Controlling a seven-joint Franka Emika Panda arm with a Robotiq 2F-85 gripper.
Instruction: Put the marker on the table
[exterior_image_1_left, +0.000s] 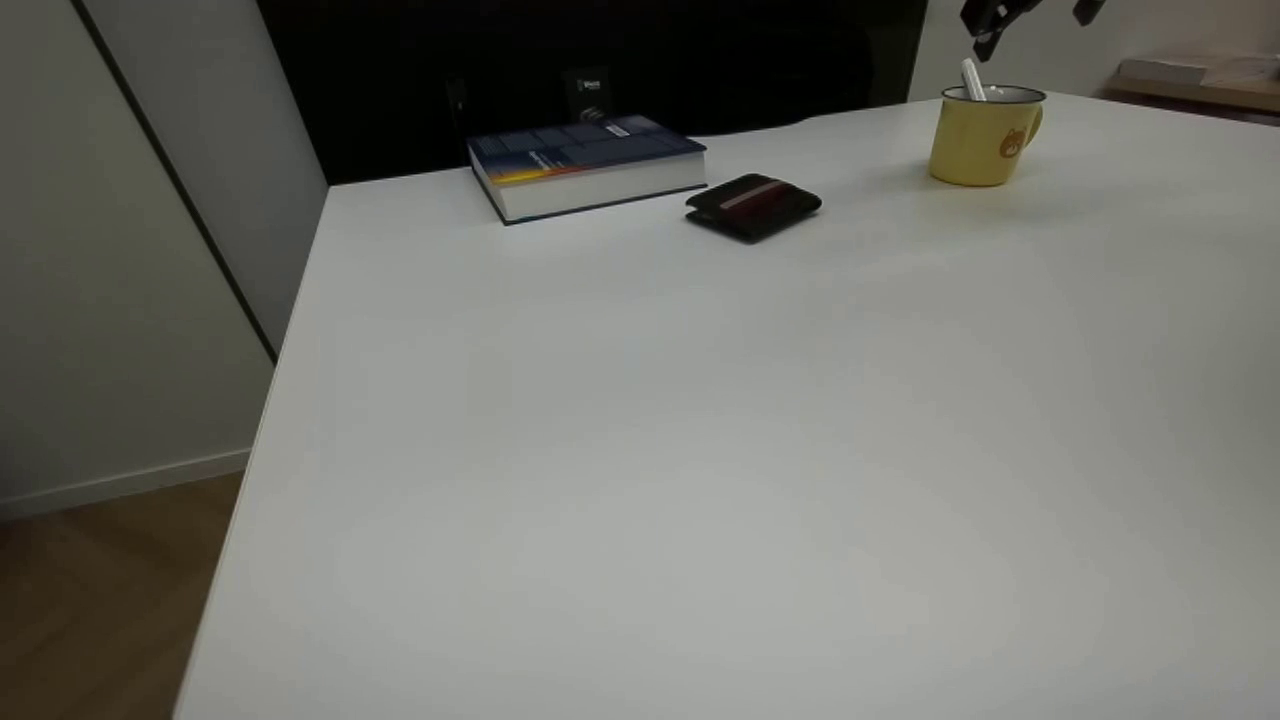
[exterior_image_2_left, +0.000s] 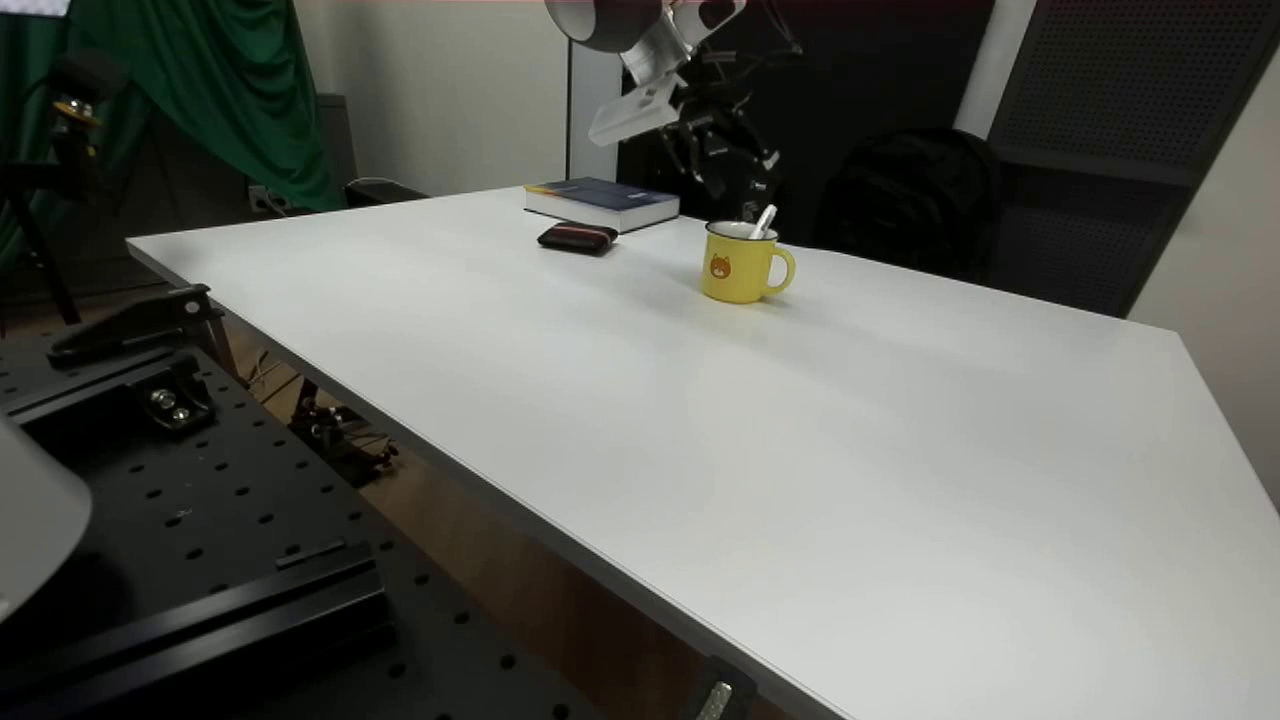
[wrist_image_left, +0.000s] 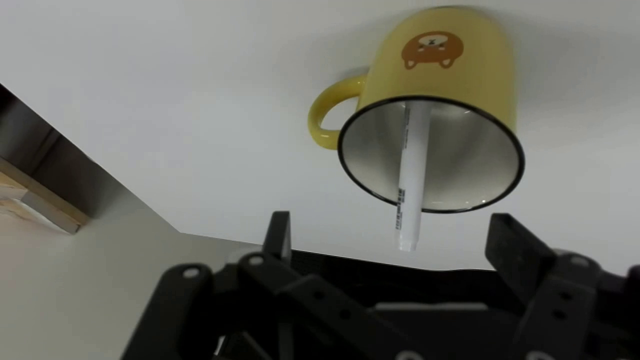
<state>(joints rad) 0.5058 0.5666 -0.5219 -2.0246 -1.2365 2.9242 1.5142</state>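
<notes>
The tool (wrist_image_left: 390, 235) hangs above a yellow mug (wrist_image_left: 450, 82), its fingers (wrist_image_left: 517, 255) spread wide with nothing held between them; the marker (wrist_image_left: 414, 175) stands tilted inside the mug, its upper end jutting past the dark rim, and the mug rests on the white bench (exterior_image_2_left: 880, 440). The step in hand appears to be the line-up for the grasp; the next move likely calls for lowering the fingers to either side of that jutting end, then squeezing and drawing the marker up clear of the rim; laying it on the bench, the point of the task, is not yet done. The marker shows as a slim, straight white stick, with fine dark print and what looks like a barcode along one side; its lower end is hidden in the mug, so any colour there cannot be told.
</notes>
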